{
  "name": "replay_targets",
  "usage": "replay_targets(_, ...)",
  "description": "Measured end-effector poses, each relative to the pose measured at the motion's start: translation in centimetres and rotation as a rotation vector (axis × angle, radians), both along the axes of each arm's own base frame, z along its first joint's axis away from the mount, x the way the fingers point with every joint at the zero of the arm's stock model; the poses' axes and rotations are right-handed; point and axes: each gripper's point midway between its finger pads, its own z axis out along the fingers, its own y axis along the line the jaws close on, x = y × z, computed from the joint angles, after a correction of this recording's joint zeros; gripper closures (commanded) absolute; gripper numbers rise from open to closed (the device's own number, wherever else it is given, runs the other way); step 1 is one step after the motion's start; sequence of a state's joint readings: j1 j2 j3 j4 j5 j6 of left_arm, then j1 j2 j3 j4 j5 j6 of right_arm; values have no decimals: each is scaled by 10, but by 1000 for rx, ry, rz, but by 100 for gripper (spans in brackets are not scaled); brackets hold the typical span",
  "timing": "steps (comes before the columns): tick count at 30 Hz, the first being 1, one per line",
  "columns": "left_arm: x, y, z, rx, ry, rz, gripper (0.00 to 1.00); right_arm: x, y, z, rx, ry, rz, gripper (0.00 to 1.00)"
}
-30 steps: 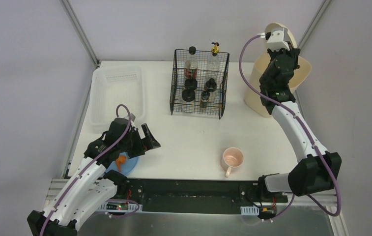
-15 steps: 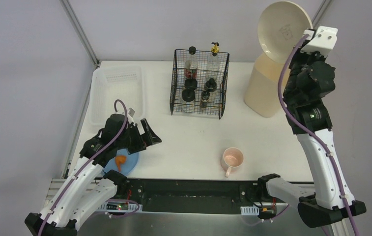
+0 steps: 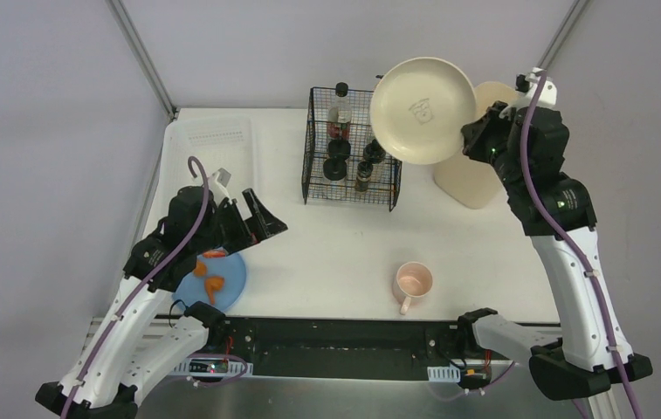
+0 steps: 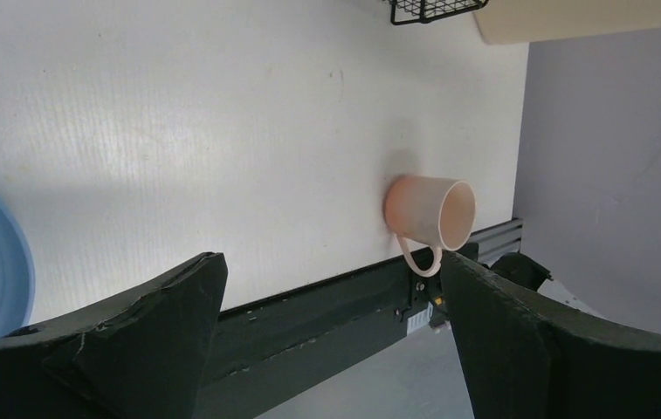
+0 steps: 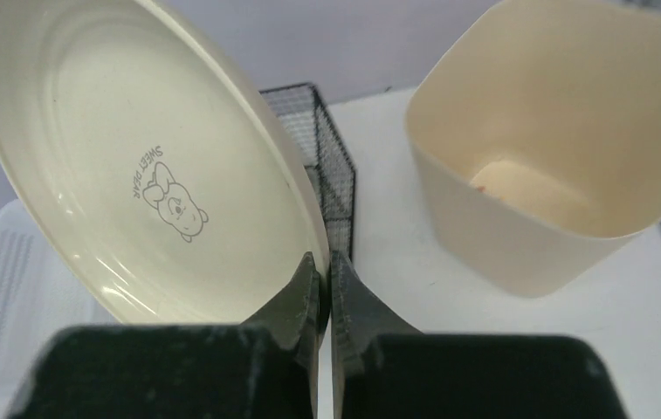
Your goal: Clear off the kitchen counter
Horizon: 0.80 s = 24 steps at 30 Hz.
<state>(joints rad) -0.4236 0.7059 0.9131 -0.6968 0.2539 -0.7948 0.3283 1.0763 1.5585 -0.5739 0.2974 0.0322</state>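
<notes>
So the kitchen counter [image 3: 335, 249] is the big white tabletop running from the arm bases out to the far wall, and there's a fair bit of stuff on it. The right gripper [image 5: 322, 262] is clamped tight on the rim of a cream plate [image 3: 421, 109]. Its fingers [image 5: 296, 292] pinch the near edge, and the plate is up in the air, tipped so its face shows in the top view. There's a little cartoon print in the middle of the plate. From above it hangs over the far right corner of the wire basket [image 3: 351, 188], just left of the beige bin [image 3: 473, 183] at the far right of the counter. The wrist cam looks down into that bin and there's something pale orange at the bottom, can't tell what. The basket sits far-center with a handful of bottles [image 3: 340, 113] standing in it. The left gripper [image 3: 257, 225] is spread wide open with nothing between the jaws, hovering over the near left part of the counter. Just on its near side is a blue plate [image 3: 230, 278] with some orange food bits [image 3: 212, 284] on it, sitting close to the near edge. A translucent tray [image 3: 209, 161] sits at the far left. A pink mug [image 4: 427, 209] stands upright near the near edge, right of center, handle pointing toward the arm bases. In the left wrist view it shows up between the two fingers, but it's well apart from them.
</notes>
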Motion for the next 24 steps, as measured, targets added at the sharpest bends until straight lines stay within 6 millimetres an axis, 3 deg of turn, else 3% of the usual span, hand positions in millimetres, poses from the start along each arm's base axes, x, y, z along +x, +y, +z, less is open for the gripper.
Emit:
replay_targets(9, 3, 1, 20, -15, -46, 12, 1, -21, 79, -67, 250, 284, 254, 100)
replay_targets(14, 3, 1, 26, -25, -53, 16, 1, -37, 109, -100, 269, 402, 322, 100)
replay_targets(24, 2, 1, 35, -42, -60, 24, 1, -57, 156, -143, 254, 545, 412, 100)
